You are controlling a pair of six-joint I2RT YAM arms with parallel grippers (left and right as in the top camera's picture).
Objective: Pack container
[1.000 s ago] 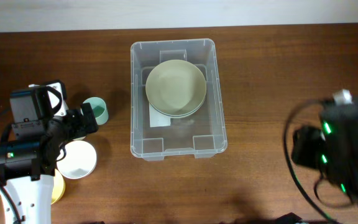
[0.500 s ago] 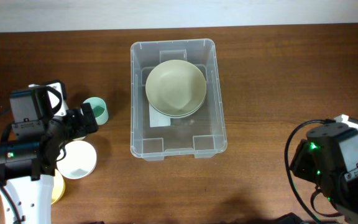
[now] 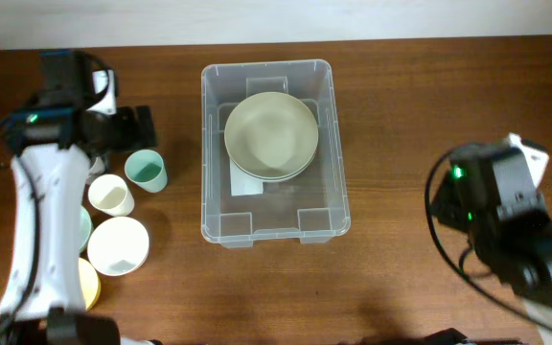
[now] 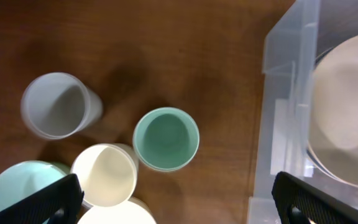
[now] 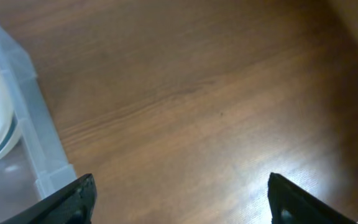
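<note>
Bowls (image 3: 270, 134), seemingly two, packed in container (image 3: 324, 206); cups (image 3: 147, 171) unpacked. Left gripper (image 4: 176, 194), right gripper (image 5: 182, 194) spread, empty.

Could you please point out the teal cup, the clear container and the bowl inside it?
teal cup (image 4: 166, 139): left wrist view, on the inside bottom of the cup.
container (image 3: 290, 206): overhead view, on the bare base near its front wall.
bowl (image 3: 270, 132): overhead view, on the centre of its hollow.
</note>
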